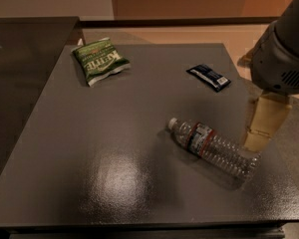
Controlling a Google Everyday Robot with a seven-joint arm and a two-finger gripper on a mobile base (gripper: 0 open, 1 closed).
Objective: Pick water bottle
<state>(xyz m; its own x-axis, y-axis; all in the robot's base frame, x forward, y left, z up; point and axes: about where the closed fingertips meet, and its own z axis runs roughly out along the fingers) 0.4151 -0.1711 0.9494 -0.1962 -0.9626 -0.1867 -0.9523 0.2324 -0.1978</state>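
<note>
Step in hand: you were in the approach, with no grasp made yet. The gripper [265, 122] hung at the right edge of the table [89, 158], just beside the bottle's base end and not touching it.

Gripper state: you could not have told from this view whether it was apart or together. Only a tan part showed below the grey arm housing [284, 59].

Water bottle: the water bottle [214, 148] lay on its side in the right front part of the table. Its white cap pointed up and left, its base down and right toward the gripper.

Next move, as a judgement: you needed to bring the gripper over the ribbed middle of the bottle, turn it across the bottle's long axis, then come down and close. A round bottle lying flat could roll away if nudged from one side.

Bottle label: a blue, red and white band sat near the cap end. Its writing was too small to read.

Green snack bag: the green snack bag [99, 61] lay at the far left, well apart from the bottle, and read "KETTLE" in pale letters.

Dark packet: a dark blue packet [209, 77] lay at the far right with a white patch at one end. Its print was unreadable.
</note>
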